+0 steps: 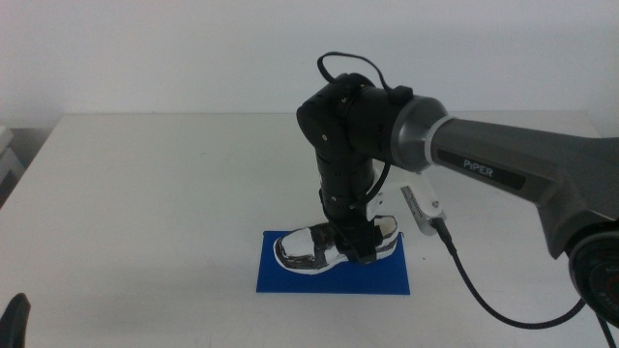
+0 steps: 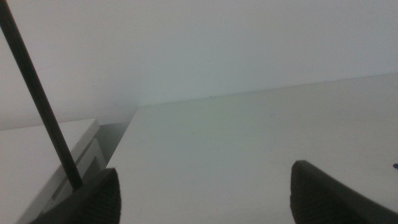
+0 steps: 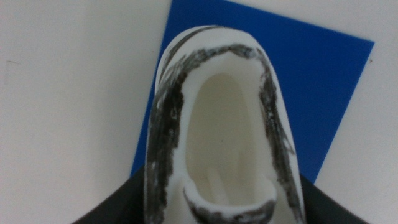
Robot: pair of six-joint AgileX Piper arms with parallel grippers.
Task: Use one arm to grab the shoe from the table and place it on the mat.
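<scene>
The white sneaker with black and grey panels is held just above the blue mat near the front middle of the white table, toe to the left. My right gripper reaches down from the right arm and is shut on the shoe's heel end. In the right wrist view the shoe's opening fills the picture over the mat, with a dark jaw against each side. My left gripper waits open and empty at the front left edge.
A black cable hangs from the right arm over the table to the right of the mat. A white unit stands beyond the table's left edge, with a thin black rod in front of it.
</scene>
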